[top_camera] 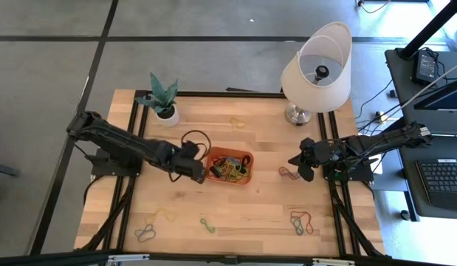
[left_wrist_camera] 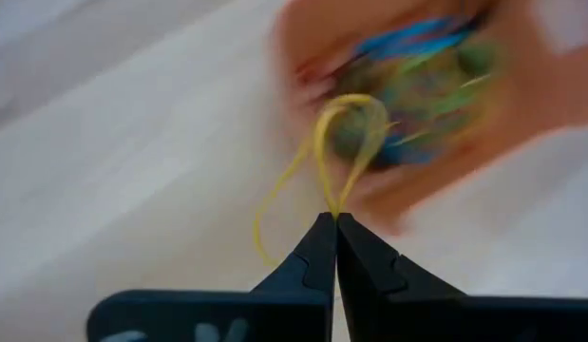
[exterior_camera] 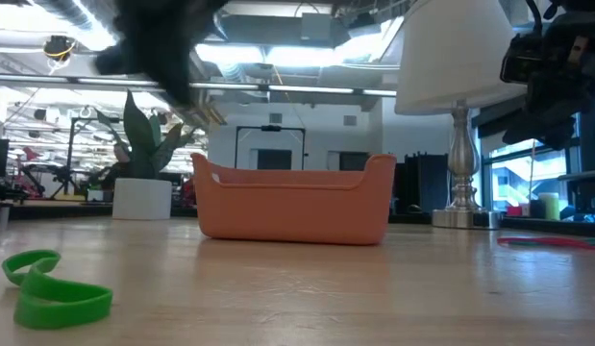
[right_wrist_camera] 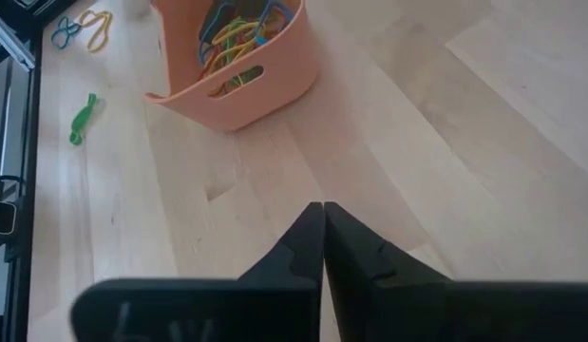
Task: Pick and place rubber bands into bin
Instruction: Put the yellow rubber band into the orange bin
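The orange bin sits mid-table with several coloured rubber bands inside; it also shows in the low view and the right wrist view. My left gripper is at the bin's left wall, above rim height, shut on a yellow rubber band. My right gripper hovers right of the bin, shut and holding nothing. Loose bands lie flat on the table: reddish ones by the right gripper, a green one, a yellow one, and others near the front edge. My left gripper pinches the yellow rubber band between its two shut fingertips, where the strands meet. Two slack loops run out beyond the tips, one toward the blurred bin, one to the side. Whether the band touches anything else, I cannot tell.
A white lamp stands at the table's far right, a potted plant at the far left. A black cable loop hangs at my left arm's wrist. A bluish band lies near the front left. Bare wood stretches between bin and right gripper.
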